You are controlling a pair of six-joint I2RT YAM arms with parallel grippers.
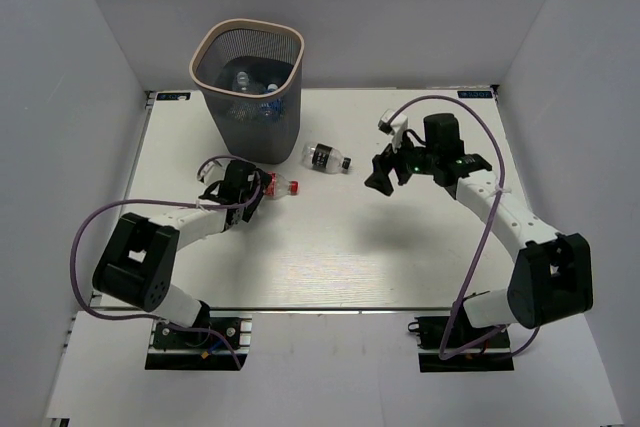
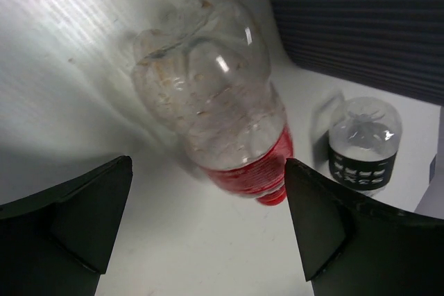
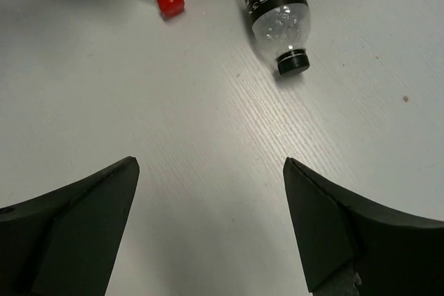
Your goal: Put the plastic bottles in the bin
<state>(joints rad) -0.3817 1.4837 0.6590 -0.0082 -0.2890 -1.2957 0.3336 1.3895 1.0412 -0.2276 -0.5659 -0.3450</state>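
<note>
Both open: left gripper [image 2: 208,171] straddles the red-label bottle [image 2: 229,123] lying just in front of the bin [image 1: 205,42], right gripper [image 3: 211,168] hangs empty, black-label bottle [image 1: 327,158] beside the bin; risk: round bottle squirts free on closing.

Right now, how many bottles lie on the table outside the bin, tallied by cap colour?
Red-capped bottle: 1
Black-capped bottle: 1
Total outside the bin: 2; those inside it are too hidden to count.

Bright even light; soft shadows; left wrist view blurry.
</note>
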